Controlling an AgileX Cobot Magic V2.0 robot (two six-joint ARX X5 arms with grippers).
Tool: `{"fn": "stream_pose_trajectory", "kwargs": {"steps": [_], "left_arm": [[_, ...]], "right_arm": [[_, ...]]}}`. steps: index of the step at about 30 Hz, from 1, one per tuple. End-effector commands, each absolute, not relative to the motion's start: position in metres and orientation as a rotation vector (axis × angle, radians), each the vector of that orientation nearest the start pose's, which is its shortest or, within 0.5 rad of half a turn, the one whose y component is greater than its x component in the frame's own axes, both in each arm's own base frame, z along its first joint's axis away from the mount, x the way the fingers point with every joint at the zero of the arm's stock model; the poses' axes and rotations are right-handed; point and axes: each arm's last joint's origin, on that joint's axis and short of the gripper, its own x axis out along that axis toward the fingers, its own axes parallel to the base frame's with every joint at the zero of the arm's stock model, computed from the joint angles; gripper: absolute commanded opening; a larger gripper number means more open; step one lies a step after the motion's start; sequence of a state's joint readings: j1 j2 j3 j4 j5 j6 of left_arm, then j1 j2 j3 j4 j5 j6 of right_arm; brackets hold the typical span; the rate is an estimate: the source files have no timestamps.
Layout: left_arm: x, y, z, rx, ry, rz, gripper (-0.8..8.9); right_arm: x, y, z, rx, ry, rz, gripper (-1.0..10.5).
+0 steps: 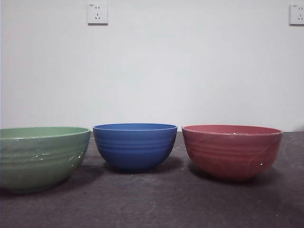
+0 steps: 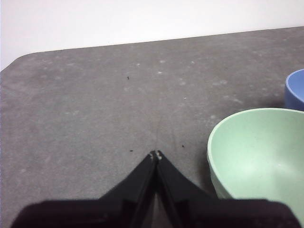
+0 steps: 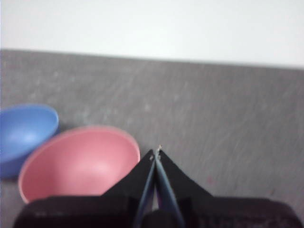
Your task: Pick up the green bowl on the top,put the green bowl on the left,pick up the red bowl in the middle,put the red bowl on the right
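The green bowl stands upright on the dark table at the left of the front view. The red bowl stands upright at the right. A blue bowl stands between them. All three stand apart and none are stacked. My left gripper is shut and empty, above the table beside the green bowl. My right gripper is shut and empty, above the table beside the red bowl. Neither gripper shows in the front view.
The blue bowl also shows in the left wrist view and in the right wrist view. The grey table ends at a white wall with two sockets. The table's rounded corner lies beyond the left gripper.
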State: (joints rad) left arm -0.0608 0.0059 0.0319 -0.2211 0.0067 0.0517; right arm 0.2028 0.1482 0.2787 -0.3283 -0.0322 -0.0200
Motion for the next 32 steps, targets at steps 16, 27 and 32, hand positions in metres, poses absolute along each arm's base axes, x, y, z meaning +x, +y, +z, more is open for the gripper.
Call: {"fn": "stream_pose_trajectory", "kwargs": {"steps": [16,27,32], "left_arm": [[0.094,-0.006,0.148,0.051,0.209,-0.067,-0.03],[0.094,-0.006,0.148,0.051,0.209,-0.066,-0.03],[0.094,-0.006,0.148,0.051,0.209,-0.066,-0.03]], "right_arm": [[0.094,0.015,0.149,0.037,0.185,0.204,0.0],[0.094,0.015,0.149,0.037,0.187,0.205,0.0],[0.094,0.015,0.149,0.037,0.187,0.205,0.0]]}}
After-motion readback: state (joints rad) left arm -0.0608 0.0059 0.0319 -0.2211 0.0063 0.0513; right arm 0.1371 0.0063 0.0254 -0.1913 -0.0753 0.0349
